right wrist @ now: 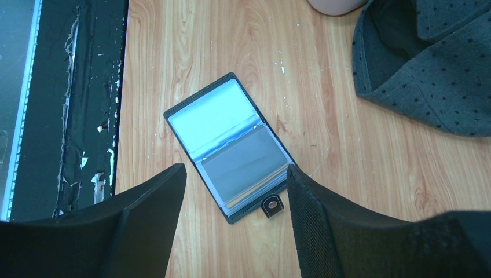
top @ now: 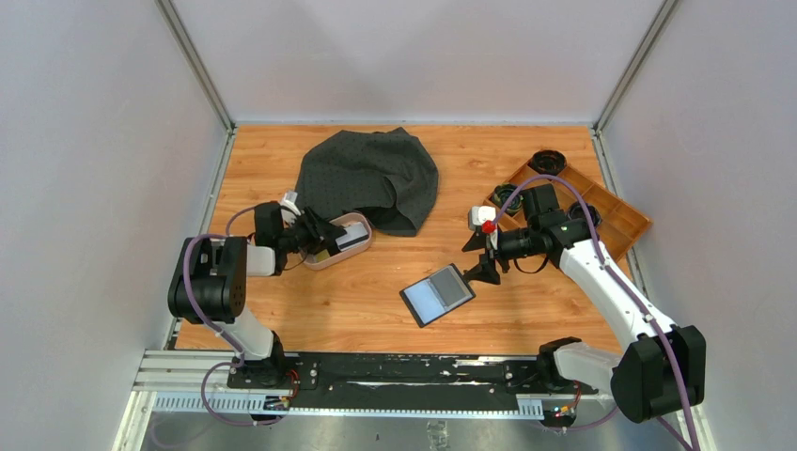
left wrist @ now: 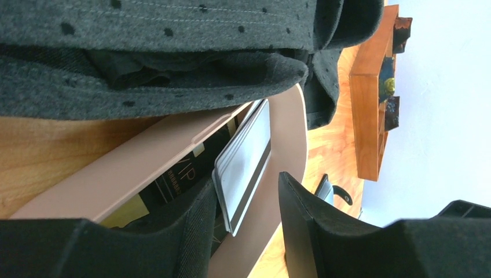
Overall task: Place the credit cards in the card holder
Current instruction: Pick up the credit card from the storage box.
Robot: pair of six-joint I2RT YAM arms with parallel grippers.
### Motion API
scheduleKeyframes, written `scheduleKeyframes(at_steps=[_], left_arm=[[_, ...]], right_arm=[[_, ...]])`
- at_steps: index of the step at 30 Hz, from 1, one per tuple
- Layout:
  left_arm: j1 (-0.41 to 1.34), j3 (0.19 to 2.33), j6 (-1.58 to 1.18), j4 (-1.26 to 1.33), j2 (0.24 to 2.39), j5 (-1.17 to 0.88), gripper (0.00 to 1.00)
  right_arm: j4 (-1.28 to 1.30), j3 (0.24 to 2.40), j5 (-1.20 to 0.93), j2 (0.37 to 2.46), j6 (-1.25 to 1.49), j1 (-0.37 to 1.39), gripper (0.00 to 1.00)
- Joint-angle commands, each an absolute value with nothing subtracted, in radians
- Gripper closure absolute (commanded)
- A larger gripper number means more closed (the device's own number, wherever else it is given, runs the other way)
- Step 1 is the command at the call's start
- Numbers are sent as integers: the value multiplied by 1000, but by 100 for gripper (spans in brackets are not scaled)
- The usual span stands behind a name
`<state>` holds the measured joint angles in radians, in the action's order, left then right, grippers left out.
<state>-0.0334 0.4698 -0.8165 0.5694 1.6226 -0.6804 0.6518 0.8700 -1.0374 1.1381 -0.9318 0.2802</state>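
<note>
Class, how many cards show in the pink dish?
3: a grey card on edge within the open left gripper, a dark card and a yellowish card beside it. More may be hidden.

1. The card holder (top: 438,294) lies open on the surface (top: 357,315), front and centre, near the arms' bases.
2. The dish (left wrist: 289,133) sits left of centre, and the cloth (top: 371,174) behind it overlaps its far rim.
3. The credit cards (left wrist: 243,159) lie in the dish, some propped against its wall.
4. The tray (top: 616,221) rests at the far right edge.
5. The left hand (top: 324,235) reaches into the dish. The right hand (top: 482,258) hangs just behind and to the right of the card holder.
</note>
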Motion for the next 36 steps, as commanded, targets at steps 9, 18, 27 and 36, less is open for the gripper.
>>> scheduleKeyframes(at_steps=[9, 18, 27, 36], left_arm=[[26, 516, -910, 745, 1728, -787, 48], [57, 529, -977, 814, 1772, -761, 52], [31, 495, -987, 799, 1723, -730, 59], [3, 472, -973, 741, 1678, -720, 60]], right_arm=[[673, 861, -1056, 1144, -946, 277, 32], [675, 861, -1055, 1145, -948, 276, 32], [677, 862, -1056, 1143, -949, 276, 32], [678, 862, -1057, 1143, -951, 276, 32]])
